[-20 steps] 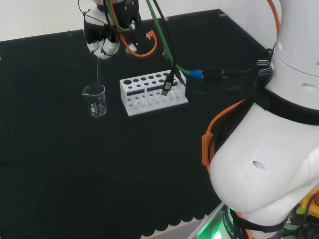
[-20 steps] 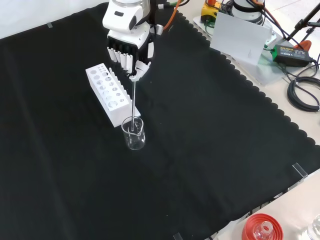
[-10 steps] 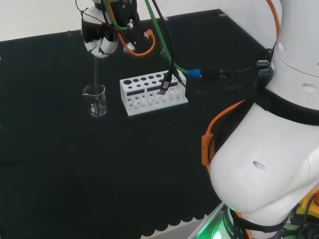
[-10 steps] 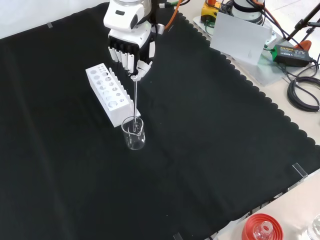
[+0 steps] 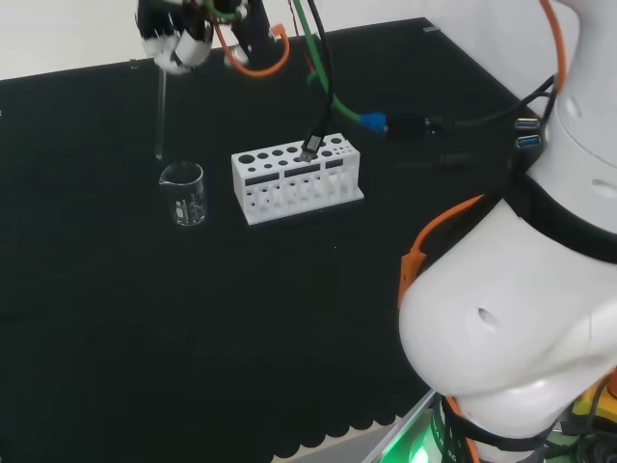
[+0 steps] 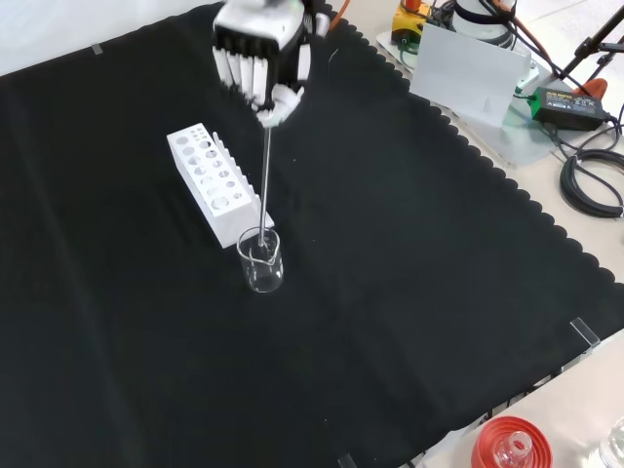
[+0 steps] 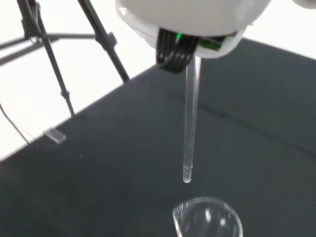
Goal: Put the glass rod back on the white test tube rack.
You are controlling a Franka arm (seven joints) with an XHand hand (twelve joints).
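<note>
The white arm (image 5: 521,289) reaches out over the black cloth (image 6: 390,292), its hand (image 6: 261,58) raised high, fingers curled round the top of the glass rod (image 6: 265,171). The rod hangs upright below the hand, its tip just above the clear beaker (image 6: 260,260). Beside the beaker stands the white test tube rack (image 6: 214,180).

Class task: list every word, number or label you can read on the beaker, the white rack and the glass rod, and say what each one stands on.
Beaker: faint marks on its wall, too small to read.
White test tube rack: no print to be seen.
Glass rod, held in the hand: clear, no marks.
So nothing here can be quoted.
</note>
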